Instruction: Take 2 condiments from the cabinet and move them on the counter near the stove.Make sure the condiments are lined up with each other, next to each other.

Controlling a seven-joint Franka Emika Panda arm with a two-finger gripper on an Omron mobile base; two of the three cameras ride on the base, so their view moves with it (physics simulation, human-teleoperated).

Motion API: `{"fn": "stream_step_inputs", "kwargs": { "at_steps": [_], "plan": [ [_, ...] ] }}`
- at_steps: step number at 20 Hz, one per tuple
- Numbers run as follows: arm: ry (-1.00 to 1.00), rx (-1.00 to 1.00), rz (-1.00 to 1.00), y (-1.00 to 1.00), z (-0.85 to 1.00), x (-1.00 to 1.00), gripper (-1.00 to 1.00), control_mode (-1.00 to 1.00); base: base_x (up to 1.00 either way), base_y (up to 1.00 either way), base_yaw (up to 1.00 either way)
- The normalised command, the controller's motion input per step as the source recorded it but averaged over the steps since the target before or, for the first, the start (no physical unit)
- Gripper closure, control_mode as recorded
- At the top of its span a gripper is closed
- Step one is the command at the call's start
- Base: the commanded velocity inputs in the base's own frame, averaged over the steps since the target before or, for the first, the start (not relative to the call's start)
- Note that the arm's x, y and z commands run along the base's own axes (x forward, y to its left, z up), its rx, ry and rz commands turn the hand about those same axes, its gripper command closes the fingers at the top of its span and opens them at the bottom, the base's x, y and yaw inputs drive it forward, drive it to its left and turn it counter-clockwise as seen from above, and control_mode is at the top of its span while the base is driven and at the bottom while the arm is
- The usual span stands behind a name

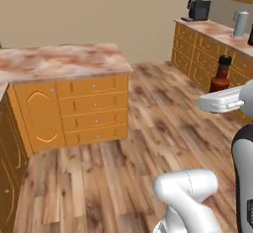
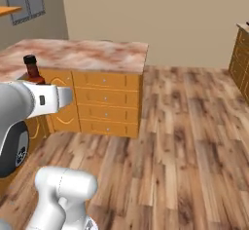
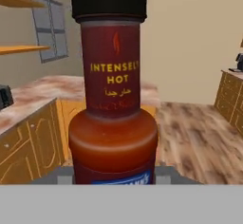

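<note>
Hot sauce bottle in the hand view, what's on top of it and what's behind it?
A black cap tops the hot sauce bottle. Behind it show the marble-topped island, wood floor and beige wall. The bottle covers the island's middle and the jaws holding its base.

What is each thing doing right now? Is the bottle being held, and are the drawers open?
Dark-red sauce bottle with black cap: upright, capped, held off the counter.
Fingers of the white arm's gripper: shut on the bottle.
Orange island drawers: all closed.
Orange wall-side cupboard drawers: closed.
</note>
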Motion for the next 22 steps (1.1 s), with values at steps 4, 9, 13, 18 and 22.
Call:
{"fn": "stream_step_inputs", "kwargs": {
  "at_steps": [4,9,13,18,22],
  "plan": [
    [0.0,0.0,0.0,0.0,0.0,0.0,1.0,1.0,0.25,-0.95,-0.64],
    [0.0,0.0,0.0,0.0,0.0,0.0,1.0,1.0,0.46,-0.78,-0.58],
    [0.0,0.0,0.0,0.0,0.0,0.0,1.0,1.0,0.57,-0.42,-0.25],
    [0.0,0.0,0.0,0.0,0.0,0.0,1.0,1.0,0.16,-0.02,-0.08],
    [0.0,0.0,0.0,0.0,0.0,0.0,1.0,1.0,0.57,0.0,-0.14]
  ]
}}
